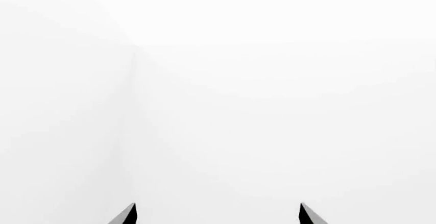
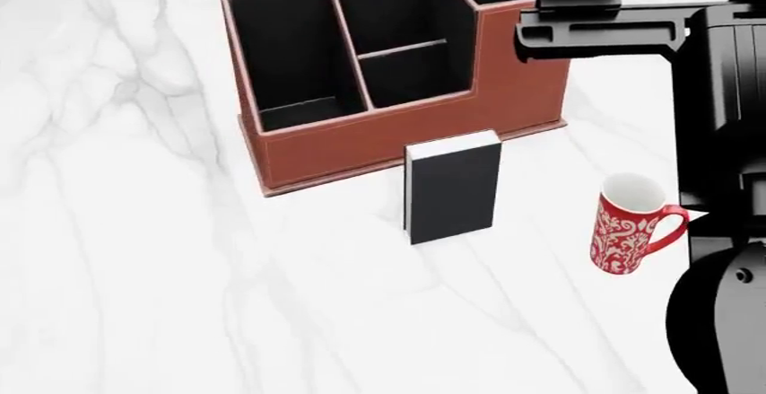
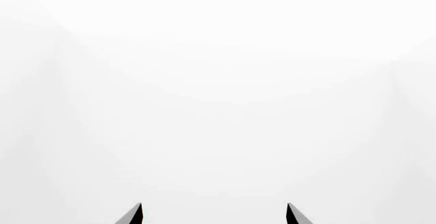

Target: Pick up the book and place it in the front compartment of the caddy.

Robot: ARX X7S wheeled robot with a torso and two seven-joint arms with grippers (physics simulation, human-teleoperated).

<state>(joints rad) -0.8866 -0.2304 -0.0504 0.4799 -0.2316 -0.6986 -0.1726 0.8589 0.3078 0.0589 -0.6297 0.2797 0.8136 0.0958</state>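
In the head view the black book [image 2: 453, 192] stands upright on the marble table, its white page edge on top. It is just in front of the reddish-brown caddy's [image 2: 359, 147] front wall. The caddy's black-lined cells are open on top and look empty. My right arm [image 2: 622, 30] reaches in at the upper right, above the caddy's right corner and apart from the book. In the left wrist view my left gripper [image 1: 218, 204] is open, facing only blank white. The right wrist view shows my right gripper [image 3: 214, 204] open too, with nothing between its fingertips.
A red-and-white patterned mug [image 2: 629, 223] stands to the right of the book, close to my right arm's black body [image 2: 724, 322]. The white marble tabletop [image 2: 156, 259] spreads to the left and front of the caddy.
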